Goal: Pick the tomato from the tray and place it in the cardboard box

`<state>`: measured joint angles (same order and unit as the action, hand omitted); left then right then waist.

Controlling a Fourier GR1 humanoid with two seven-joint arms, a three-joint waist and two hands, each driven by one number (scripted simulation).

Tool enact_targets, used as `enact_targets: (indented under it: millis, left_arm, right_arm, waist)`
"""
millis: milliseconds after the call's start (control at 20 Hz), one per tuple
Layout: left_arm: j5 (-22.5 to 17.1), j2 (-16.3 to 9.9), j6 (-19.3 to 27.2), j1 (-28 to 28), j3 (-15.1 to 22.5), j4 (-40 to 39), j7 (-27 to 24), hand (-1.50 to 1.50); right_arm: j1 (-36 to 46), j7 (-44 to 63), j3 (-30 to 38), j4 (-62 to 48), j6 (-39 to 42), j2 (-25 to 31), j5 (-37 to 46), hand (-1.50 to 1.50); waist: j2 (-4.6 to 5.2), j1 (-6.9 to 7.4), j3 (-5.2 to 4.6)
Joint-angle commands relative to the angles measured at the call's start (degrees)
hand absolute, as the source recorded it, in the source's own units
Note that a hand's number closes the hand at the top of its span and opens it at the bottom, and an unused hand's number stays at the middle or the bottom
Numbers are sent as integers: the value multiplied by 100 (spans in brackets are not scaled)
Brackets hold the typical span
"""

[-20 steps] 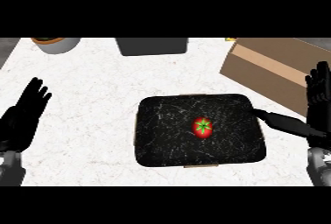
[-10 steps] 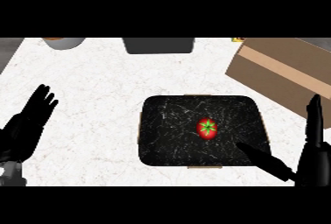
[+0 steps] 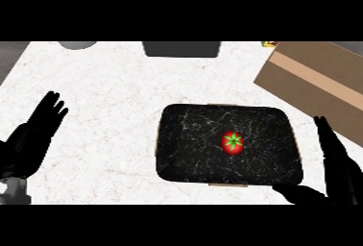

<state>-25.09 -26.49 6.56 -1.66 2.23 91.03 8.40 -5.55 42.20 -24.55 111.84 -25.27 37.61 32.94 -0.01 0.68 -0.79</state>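
A red tomato with a green stem star lies a little right of the middle of the black marbled tray. The brown cardboard box sits at the upper right, beyond the tray's far right corner. My right hand is open at the tray's right edge, fingers pointing up and the thumb reaching left along the tray's near right corner; it touches nothing of the tomato. My left hand rests open at the far left, fingers up.
A dark grey rectangular object and a grey round item sit at the counter's far edge. A small yellow and red thing peeks out beside the box. White counter stretches between my left hand and the tray.
The view has shifted, so tray and box sit lower and further right. My right hand dropped from beside the box to the tray's near right corner, thumb still pointing left. The tomato has not moved on the tray.
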Motion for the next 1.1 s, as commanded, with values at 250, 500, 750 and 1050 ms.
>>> enact_targets:
  millis: [250, 500, 750, 1050]
  left_arm:
    - [49, 52, 24, -242, 164, 123, 318, 0]
    - [81, 132, -1, -79, 25, -39, 46, 0]
    - [58, 88, -100, -212, -60, -136, 103, 0]
    - [-2, 87, -17, 149, -195, 304, 246, 0]
  right_arm:
    - [1724, 3565, -577, 582, 2430, -678, 59, -150]
    - [2432, 4182, -588, -80, 2783, -1527, -164, -150]
    - [2818, 4296, -462, -614, 3116, -1885, -339, -150]
    - [2720, 4300, -229, -591, 3391, -2032, -258, -150]
  waist:
    - [7, 136, 43]
    - [6, 106, 56]
    - [11, 21, 61]
    - [-21, -24, 69]
